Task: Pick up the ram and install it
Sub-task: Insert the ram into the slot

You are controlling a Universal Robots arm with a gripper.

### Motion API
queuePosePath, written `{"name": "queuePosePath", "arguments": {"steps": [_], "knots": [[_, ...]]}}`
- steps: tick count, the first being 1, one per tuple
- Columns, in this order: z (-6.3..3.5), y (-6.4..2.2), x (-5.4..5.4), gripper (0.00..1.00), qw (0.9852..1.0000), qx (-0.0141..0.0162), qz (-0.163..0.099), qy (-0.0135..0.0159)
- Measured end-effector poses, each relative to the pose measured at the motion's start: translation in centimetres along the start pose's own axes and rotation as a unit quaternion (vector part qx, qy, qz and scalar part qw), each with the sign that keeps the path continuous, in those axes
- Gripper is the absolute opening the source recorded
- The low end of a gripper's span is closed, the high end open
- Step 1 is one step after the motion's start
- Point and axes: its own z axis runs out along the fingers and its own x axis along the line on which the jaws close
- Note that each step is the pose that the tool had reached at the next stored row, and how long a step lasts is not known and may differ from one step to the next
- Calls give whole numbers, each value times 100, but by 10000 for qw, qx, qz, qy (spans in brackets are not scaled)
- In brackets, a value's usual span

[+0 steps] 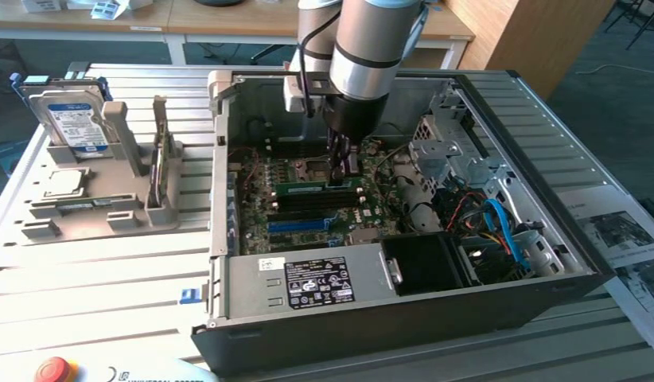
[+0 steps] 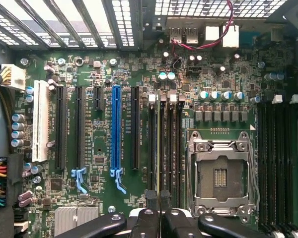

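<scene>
The ram (image 1: 318, 189) is a thin green stick standing on edge in a memory slot of the motherboard (image 1: 266, 216), inside the open computer case (image 1: 539, 263). My gripper (image 1: 343, 169) reaches straight down into the case and is shut on the ram at the end towards the exterior view's right. In the wrist view the ram (image 2: 160, 148) shows edge-on as a narrow line among the black memory slots. It runs in between my black fingertips (image 2: 152, 197), and the gripper (image 2: 159, 197) pinches its top edge.
A long blue slot (image 2: 116, 129) and an open CPU socket (image 2: 221, 173) flank the memory slots. The power supply (image 1: 305, 282) and blue cables (image 1: 499, 227) fill the case's near side. A hard drive (image 1: 72, 115) stands in a grey holder (image 1: 88, 211) at the exterior view's left.
</scene>
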Motion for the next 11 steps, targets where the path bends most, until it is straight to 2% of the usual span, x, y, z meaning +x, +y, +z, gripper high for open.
{"name": "queuePosePath", "arguments": {"steps": [6, 11], "knots": [[1, -1, 0, 12, 10000, 1, 23, -1], [2, -63, 0, 12, 10000, 0, 25, -1]]}}
